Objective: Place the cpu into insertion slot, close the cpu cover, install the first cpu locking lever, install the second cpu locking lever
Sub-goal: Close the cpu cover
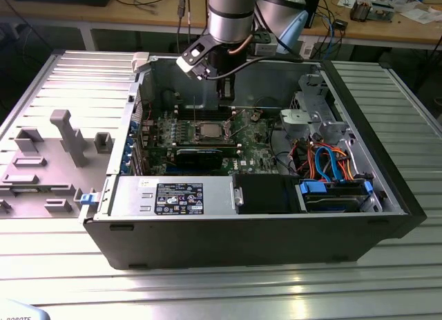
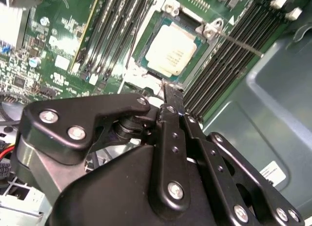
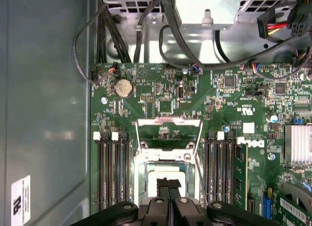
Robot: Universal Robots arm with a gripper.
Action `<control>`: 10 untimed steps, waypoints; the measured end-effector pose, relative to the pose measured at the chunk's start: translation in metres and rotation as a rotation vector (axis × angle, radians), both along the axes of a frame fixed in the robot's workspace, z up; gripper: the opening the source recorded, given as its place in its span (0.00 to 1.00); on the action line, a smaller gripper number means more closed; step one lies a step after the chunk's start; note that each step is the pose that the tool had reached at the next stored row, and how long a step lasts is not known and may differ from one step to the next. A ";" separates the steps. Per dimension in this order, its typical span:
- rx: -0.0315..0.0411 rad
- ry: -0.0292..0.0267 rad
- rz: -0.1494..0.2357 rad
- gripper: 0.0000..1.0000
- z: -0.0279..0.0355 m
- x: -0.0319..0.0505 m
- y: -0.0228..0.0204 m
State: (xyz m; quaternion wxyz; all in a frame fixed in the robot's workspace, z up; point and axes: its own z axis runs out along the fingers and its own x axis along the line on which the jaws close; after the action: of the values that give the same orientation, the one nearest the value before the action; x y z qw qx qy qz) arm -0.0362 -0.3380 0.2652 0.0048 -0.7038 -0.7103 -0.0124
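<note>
the gripper point(image 1: 226, 99) hangs inside the open computer case point(image 1: 276, 230), above the green circuit board point(image 3: 253, 89). in both wrist views its two black fingers point(image 3: 163, 187) are pressed together with only a thin seam between them, and nothing is held.

the cpu point(image 3: 168, 173) lies flat in the insertion slot point(image 3: 168, 163), silvery top facing up; in the second wrist view it point(image 2: 171, 54) sits squarely within the metal rim. the fingertips point(image 2: 171, 92) are over the edge of the cpu nearest the gripper; contact cannot be determined.

the cpu cover point(image 3: 168, 121) is swung open, lying back from the slot with the board visible through its window. a thin locking lever point(image 2: 239, 43) runs beside the slot, between it and the memory slots point(image 3: 112, 172).

the case rests on a ribbed metal table point(image 1: 207, 292).
</note>
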 end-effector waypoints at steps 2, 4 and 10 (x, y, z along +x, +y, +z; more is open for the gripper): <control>0.0000 0.0000 0.000 0.11 0.0000 0.0037 0.0000; 0.0001 0.0000 0.000 0.11 0.0000 0.0069 0.0000; 0.0000 0.0000 0.000 0.11 0.0000 0.0209 0.0000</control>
State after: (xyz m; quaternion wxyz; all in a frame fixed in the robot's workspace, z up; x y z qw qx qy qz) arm -0.0153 -0.3381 0.2652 0.0048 -0.7037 -0.7103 -0.0124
